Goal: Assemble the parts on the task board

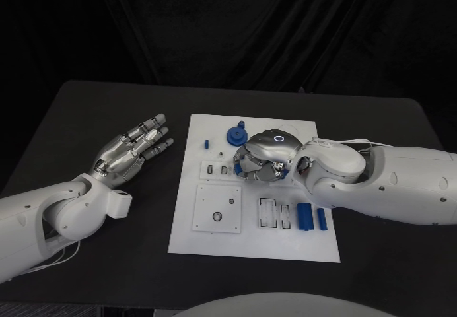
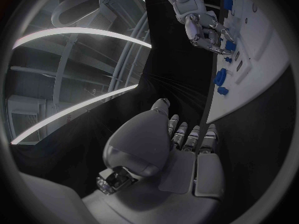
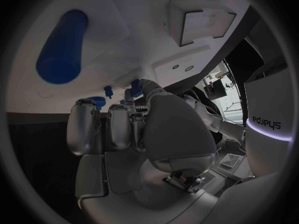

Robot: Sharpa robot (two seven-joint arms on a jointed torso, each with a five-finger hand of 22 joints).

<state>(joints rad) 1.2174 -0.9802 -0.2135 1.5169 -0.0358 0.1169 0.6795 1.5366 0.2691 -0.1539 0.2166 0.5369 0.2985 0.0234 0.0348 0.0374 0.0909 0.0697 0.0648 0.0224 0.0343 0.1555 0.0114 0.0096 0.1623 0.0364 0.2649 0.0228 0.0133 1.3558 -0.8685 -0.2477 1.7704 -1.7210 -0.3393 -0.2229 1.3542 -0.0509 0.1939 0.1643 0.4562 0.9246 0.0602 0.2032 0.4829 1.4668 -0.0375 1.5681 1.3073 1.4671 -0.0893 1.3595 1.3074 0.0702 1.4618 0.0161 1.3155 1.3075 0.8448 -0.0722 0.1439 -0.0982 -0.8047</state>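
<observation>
The board (image 1: 255, 246), a flat white rectangular plate with shallow moulded recesses and raised square blocks, lies at the centre of the matte black table (image 1: 86, 119) in the head view. The right hand (image 1: 262, 158), silver metal with segmented fingers, is over the board's upper middle, fingers curled downward onto the plate. In the right wrist view a small blue piece (image 3: 136, 88) sits at its fingertips (image 3: 131, 95); whether it is gripped cannot be told. A round blue gear-like part (image 1: 235, 135) lies just up and left of that hand in the head view. A small blue peg (image 1: 206, 142) stands near the board's left edge. Two smooth blue cylinders (image 1: 305, 216), side by side, rest at the board's lower right, below the right forearm. Another blue part appears large and rounded in the upper left of the right wrist view.

The left hand (image 1: 131, 150) lies left of the board, apart from it, fingers straight, spread and holding nothing.
</observation>
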